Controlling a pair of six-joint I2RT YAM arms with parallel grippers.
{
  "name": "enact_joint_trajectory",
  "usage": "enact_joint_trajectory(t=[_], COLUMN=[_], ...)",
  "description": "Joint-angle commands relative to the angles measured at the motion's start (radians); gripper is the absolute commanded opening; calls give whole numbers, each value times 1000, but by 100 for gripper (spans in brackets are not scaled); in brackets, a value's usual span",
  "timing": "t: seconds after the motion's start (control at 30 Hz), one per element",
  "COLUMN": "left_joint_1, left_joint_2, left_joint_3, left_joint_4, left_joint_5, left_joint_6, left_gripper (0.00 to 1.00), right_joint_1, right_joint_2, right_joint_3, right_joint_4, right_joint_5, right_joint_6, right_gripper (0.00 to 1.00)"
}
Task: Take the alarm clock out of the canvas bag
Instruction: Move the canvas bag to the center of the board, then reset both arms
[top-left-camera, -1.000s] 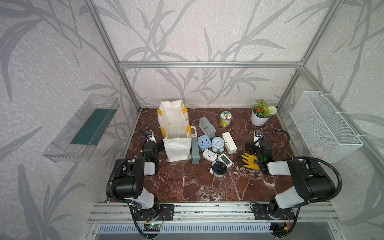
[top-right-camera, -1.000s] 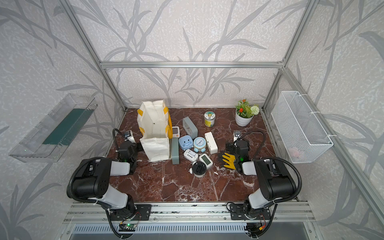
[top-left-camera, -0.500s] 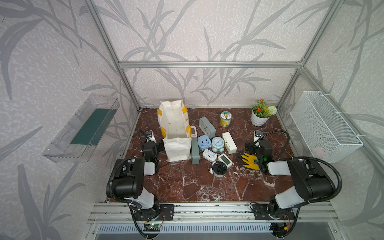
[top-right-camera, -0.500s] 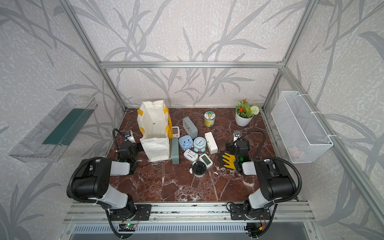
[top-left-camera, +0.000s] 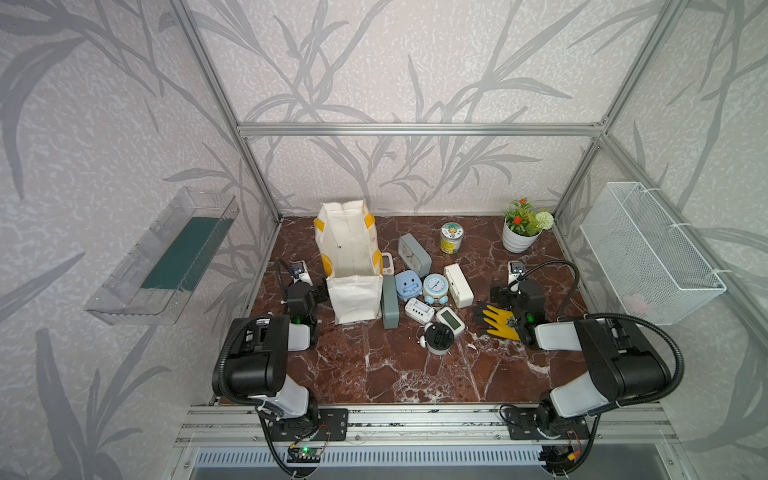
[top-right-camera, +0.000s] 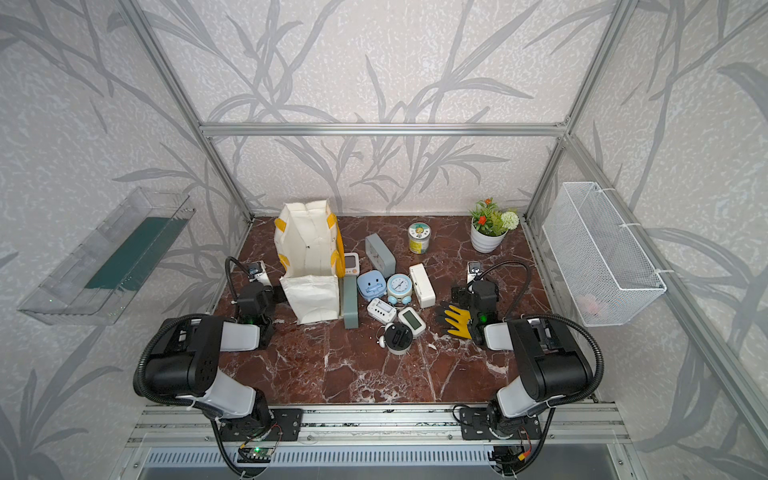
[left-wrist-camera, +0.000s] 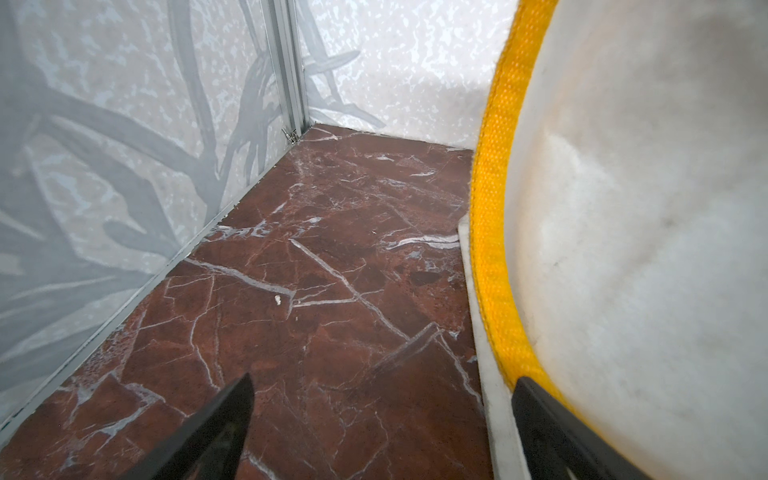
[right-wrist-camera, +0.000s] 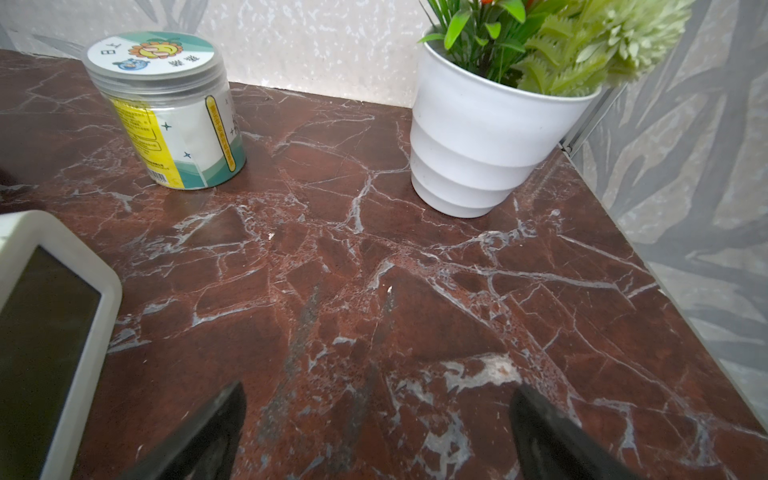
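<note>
Top views showed the canvas bag (top-left-camera: 353, 249) at the rear left of the marble table (top-left-camera: 415, 374), its mouth open toward the camera, with no alarm clock visible inside. The cloth looked soft, light and floppy, so its yellow strap (left-wrist-camera: 490, 249) seemed the best hold. The left gripper (left-wrist-camera: 384, 380) gaped wide and empty beside that strap; the right gripper (right-wrist-camera: 380, 386) was equally wide, holding nothing.

Bare floor (top-left-camera: 374, 365) before the canvas bag (top-left-camera: 349, 245).
Clocks (top-left-camera: 435, 286) crowd one side of it; my left gripper (left-wrist-camera: 384, 380) has open floor on the other.
</note>
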Motion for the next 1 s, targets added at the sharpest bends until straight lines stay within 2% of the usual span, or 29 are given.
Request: enact_joint_trajectory(t=[0.0, 0.27, 0.33, 0.7, 0.97], left_joint_1=[-5, -6, -5, -11, -23], left_joint_2=[0, -1, 0, -2, -2], left_joint_3=[-2, -2, -2, -3, -5], left_joint_4=[3, 4, 3, 6, 10], left_joint_5=[9, 10, 9, 4, -5], left_joint_6=[22, 23, 24, 30, 39], left_gripper=[99, 99, 99, 99, 99], right_joint_1=[-4, -4, -3, -3, -3], right_joint_2=[-4, -4, -7, -21, -23], right_joint_3=[17, 15, 15, -25, -35], right_joint_4=[17, 17, 14, 69, 86], right_joint_5=[5, 0, -65, -220, -232], right_joint_6=[-4, -6, -36, -106, -110], right_gripper=[99, 99, 99, 100, 100])
